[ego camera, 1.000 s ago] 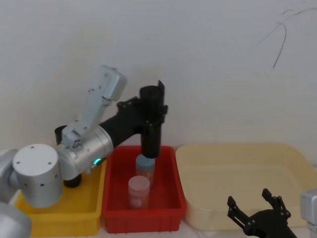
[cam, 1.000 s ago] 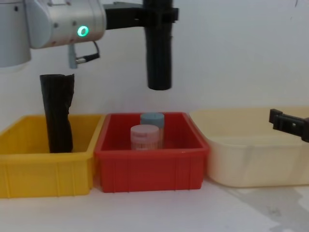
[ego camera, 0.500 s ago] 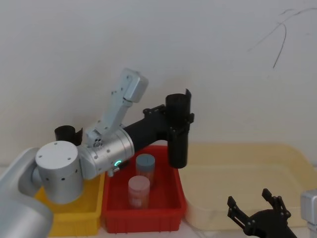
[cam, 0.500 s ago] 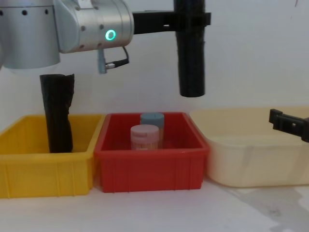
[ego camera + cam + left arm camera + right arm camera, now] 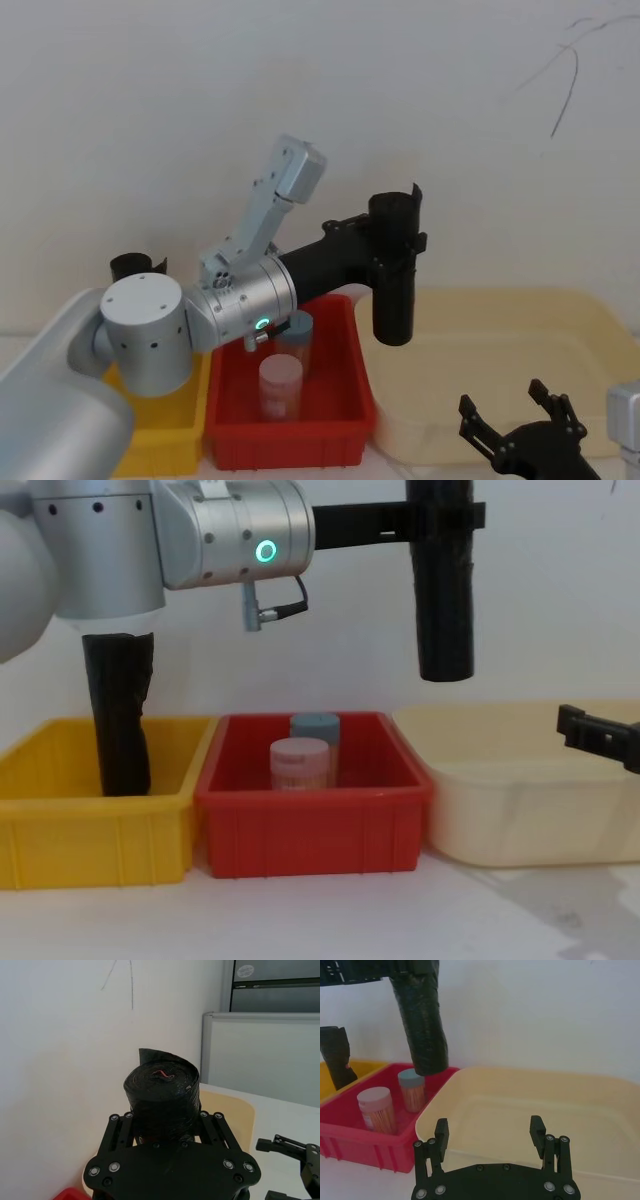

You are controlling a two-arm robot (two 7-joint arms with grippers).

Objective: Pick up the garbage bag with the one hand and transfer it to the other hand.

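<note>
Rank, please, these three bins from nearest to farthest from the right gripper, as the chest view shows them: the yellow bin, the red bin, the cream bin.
1. The cream bin: on the robot's right, just by the right gripper.
2. The red bin: in the middle, with two jars inside.
3. The yellow bin: at the far left, with a ragged black roll standing in it.

No writing is legible; the oval sticker [image 5: 245, 970] on the grey cabinet [image 5: 280, 990], upper right, is too small to read.
</note>
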